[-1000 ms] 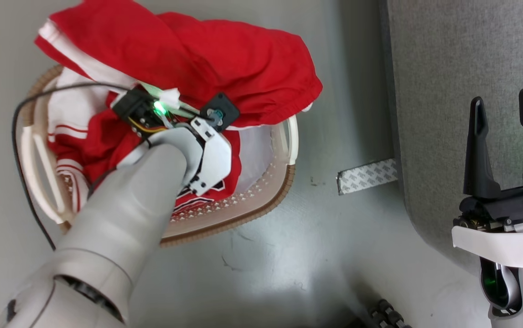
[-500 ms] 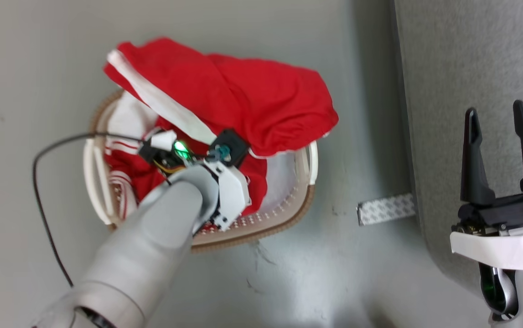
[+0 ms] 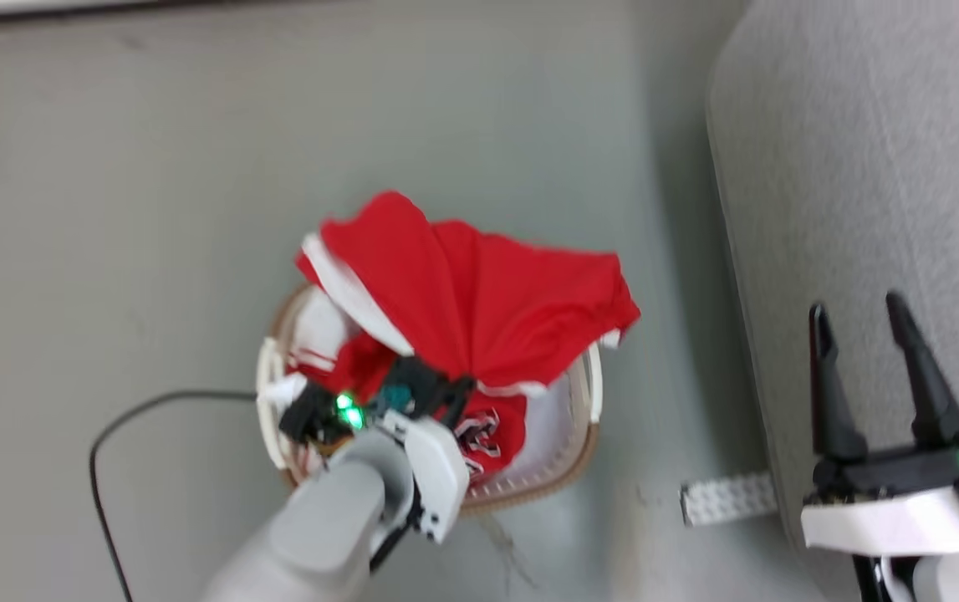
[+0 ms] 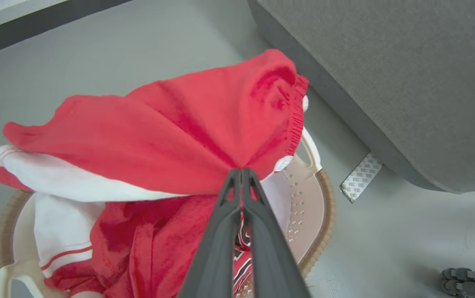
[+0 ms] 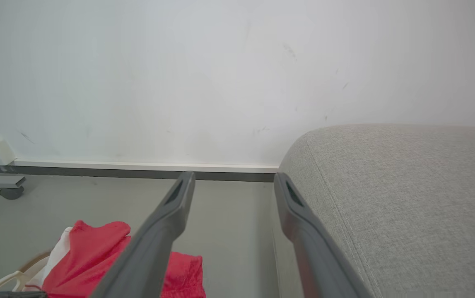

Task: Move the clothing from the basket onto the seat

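The clothing (image 3: 487,309) is a red jersey with white stripes, bunched in the cream basket (image 3: 586,393) on the floor. My left gripper (image 4: 240,170) is shut on a fold of the clothing (image 4: 179,132), and the red fabric fans out from the pinch and drapes over the far rim of the basket (image 4: 324,215). More jersey with lettering lies lower in the basket. My right gripper (image 3: 855,305) stands open with nothing in it over the edge of the grey seat (image 3: 864,167). The seat (image 5: 407,198) is beside the right gripper (image 5: 234,178).
A patterned strip of tape (image 3: 726,499) lies on the floor between basket and seat. A black cable (image 3: 111,451) loops left of the basket. The wall with its dark baseboard (image 5: 129,171) is beyond, and a castor (image 5: 11,192) stands at the far left.
The head camera has pulled back, so the basket looks smaller and lower in the picture. My left gripper stays shut on the red fabric, which now tents up more steeply. The right gripper stays open.
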You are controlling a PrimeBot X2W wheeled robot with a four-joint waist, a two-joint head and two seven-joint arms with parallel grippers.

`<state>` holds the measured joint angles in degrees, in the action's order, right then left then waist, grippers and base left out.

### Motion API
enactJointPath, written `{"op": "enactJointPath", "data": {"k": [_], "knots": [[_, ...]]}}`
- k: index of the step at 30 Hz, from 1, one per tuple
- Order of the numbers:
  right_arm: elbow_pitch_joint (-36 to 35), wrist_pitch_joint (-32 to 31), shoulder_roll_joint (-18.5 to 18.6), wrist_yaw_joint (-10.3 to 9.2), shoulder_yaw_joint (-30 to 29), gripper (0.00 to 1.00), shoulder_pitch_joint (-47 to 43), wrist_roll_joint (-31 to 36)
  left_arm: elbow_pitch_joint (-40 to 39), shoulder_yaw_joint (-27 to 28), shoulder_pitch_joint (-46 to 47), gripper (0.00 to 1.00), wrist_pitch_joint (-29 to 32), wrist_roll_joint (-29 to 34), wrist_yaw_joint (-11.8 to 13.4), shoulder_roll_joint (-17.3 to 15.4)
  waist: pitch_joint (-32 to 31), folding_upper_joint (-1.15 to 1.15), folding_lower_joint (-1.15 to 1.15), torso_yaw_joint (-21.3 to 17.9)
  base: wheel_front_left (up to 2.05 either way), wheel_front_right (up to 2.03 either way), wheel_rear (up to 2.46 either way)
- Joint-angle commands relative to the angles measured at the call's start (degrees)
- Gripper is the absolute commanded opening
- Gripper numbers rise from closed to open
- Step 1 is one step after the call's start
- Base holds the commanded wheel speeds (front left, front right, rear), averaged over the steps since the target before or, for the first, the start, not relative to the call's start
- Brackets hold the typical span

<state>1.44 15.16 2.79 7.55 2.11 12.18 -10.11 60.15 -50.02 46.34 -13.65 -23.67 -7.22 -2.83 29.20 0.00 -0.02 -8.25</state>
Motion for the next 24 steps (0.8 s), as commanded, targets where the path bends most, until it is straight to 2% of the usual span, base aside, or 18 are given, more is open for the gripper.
{"op": "enactJointPath", "data": {"k": [1, 12, 18, 24], "knots": [[0.33, -0.01, 0.19, -0.12, 0.07, 1.0, -0.95, 0.28, -0.44, 0.13, -1.18, 0.0, -0.39, -1.09, 0.08, -0.12, -4.51, 0.0, 0.02, 2.15, 0.0, 0.0, 0.0], [2.92, 0.0, 0.19, -0.12, 0.98, 1.0, -5.43, -0.2, -8.06, 3.07, -6.17, 0.0, -1.13, -5.23, 1.59, -1.25, -14.34, 0.0, 0.02, 4.84, 0.0, 0.0, 0.0], [3.64, 0.0, 0.2, -0.12, 2.39, 1.0, -6.7, -1.29, -16.01, 4.89, -6.78, 0.0, 0.33, -7.08, 3.22, -3.63, -17.26, 0.0, 0.02, 4.62, 0.0, 0.0, 0.0], [4.01, 0.0, 0.18, -0.12, 2.86, 1.0, -7.72, -2.13, -27.82, 6.47, -8.15, 0.0, 3.92, -8.18, 5.68, -7.91, -19.05, 0.0, 0.02, 4.15, 0.0, 0.0, 0.0]]}}
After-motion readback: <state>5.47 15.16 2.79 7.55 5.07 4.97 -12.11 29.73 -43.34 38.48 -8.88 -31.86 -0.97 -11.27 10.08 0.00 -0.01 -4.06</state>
